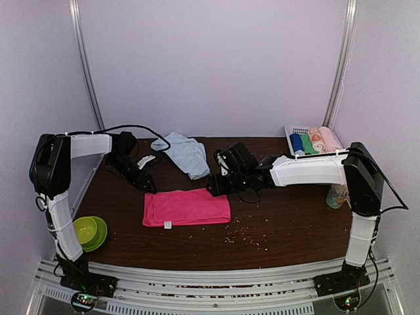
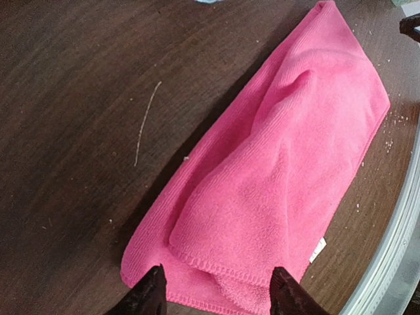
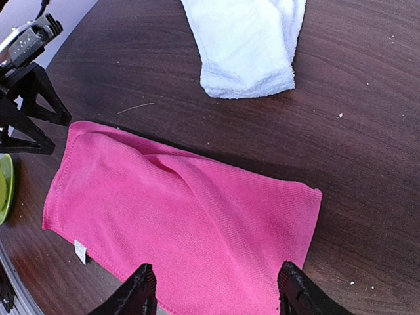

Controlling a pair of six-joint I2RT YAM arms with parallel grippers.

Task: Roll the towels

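1. Top external view
   - Two towels lie on the dark table (image 1: 295, 223). The magenta towel (image 1: 187, 207) is folded into a long flat strip near the middle. The pale blue towel (image 1: 184, 152) lies rumpled behind it, with bare wood between them.
   - The left gripper (image 1: 147, 184) reaches to the strip's left end and the right gripper (image 1: 215, 186) to its right end.
   - Only this view shows the white basket (image 1: 289, 130) at the back right. It holds at least four small rolls (image 1: 308, 141): dark blue, green and peach tones.
   - It also shows one patterned cup (image 1: 336, 195) partly behind the right arm, the whole green bowl (image 1: 90, 231) at the front left, and scattered crumbs (image 1: 243, 233).

2. Left wrist view
   - Here the magenta towel (image 2: 282, 177) is seen to be doubled, an upper layer lying over a lower one.
   - Its short end lies between the two dark fingertips (image 2: 152, 292), and the jaws stand apart. I cannot tell whether they touch the cloth.
   - One white tag (image 2: 317, 250) sits at the towel's edge, and one thin pale strand (image 2: 147, 121) lies on the wood.

3. Right wrist view
   - The right gripper's (image 3: 216, 292) jaws are spread wide above the magenta towel's (image 3: 184, 223) near long edge and grip nothing.
   - The blue towel (image 3: 246, 46) looks almost white here.
   - The left gripper (image 3: 60, 134) is seen with its jaws parted, just beside the towel's far corner.
   - The tag (image 3: 80, 251) and a sliver of the bowl (image 3: 3, 190) show at the left.
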